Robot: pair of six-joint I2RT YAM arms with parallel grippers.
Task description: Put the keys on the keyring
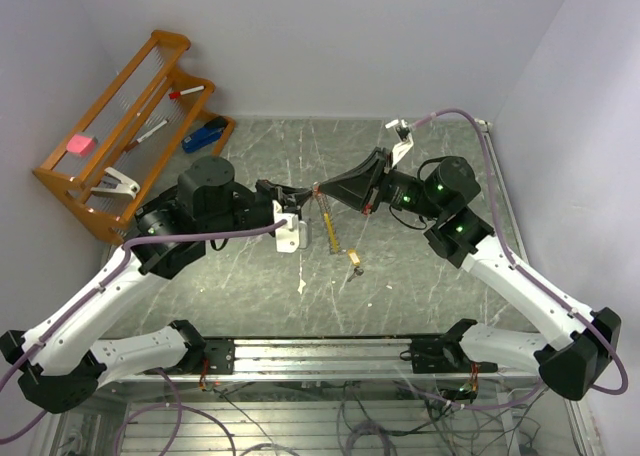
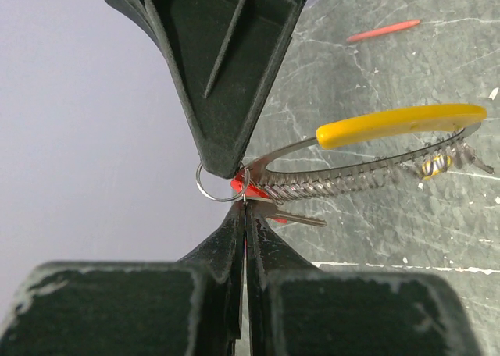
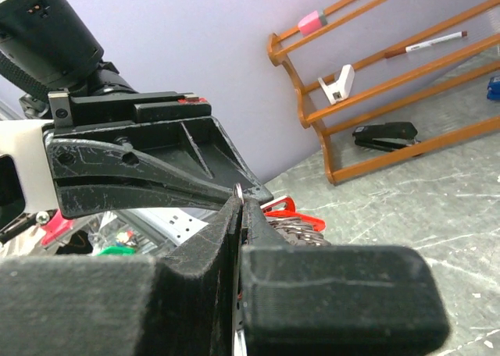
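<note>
Left wrist: one keyring (image 2: 351,183), one red-headed key (image 2: 301,218); left gripper (image 2: 244,209), right gripper (image 2: 231,167) pinching.

Pale lavender walls (image 1: 330,36) are enclosing the space at the back and on both sides, taking soft, even light without hard shadows. A grey-green marbled tabletop (image 1: 250,296) is stretching between them, streaked with white veins and scuffs. An orange wooden rack (image 1: 168,40) is standing by the left wall, carrying a pink eraser (image 1: 80,144), a blue stapler (image 1: 205,134), a white clip (image 1: 118,182) and a red-capped marker (image 1: 187,93). A slotted metal rail (image 1: 320,354) is running along the near edge.
</note>
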